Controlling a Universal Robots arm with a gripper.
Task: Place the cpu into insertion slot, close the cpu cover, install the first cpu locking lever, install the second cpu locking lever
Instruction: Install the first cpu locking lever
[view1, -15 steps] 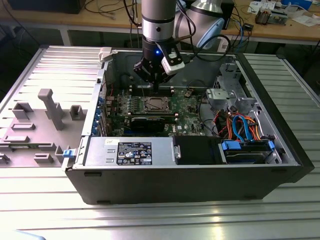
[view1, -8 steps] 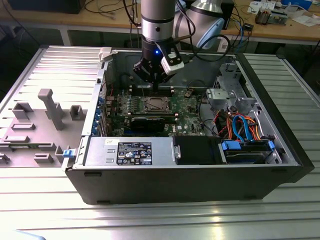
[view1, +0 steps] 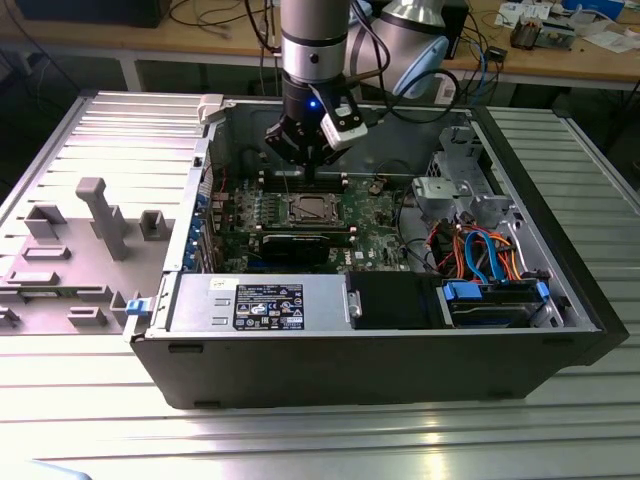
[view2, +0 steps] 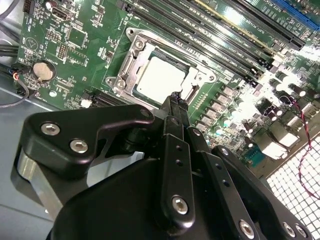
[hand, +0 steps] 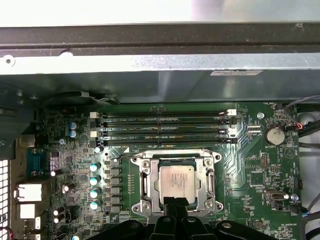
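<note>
Your slatted metal table (view1: 300, 440) carries the open computer case (view1: 380, 365). A grey panel (view1: 110, 140) lies flat beside it, on the exterior view's left.

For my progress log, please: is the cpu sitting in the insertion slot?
Yes, the silver-grey cpu lies within the metal rim of the insertion slot.

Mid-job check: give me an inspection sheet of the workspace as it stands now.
Surface: ribbed metal table, open computer case on it.
Job's things: cpu seated in insertion slot; cpu cover down around it.
Clutter: grey panel at the exterior view's left.
Grippers: gripper at the slot's edge, fingers shut, holding nothing seen.
Cables: orange and blue cables inside the case.
Surroundings: workbench behind.
</note>
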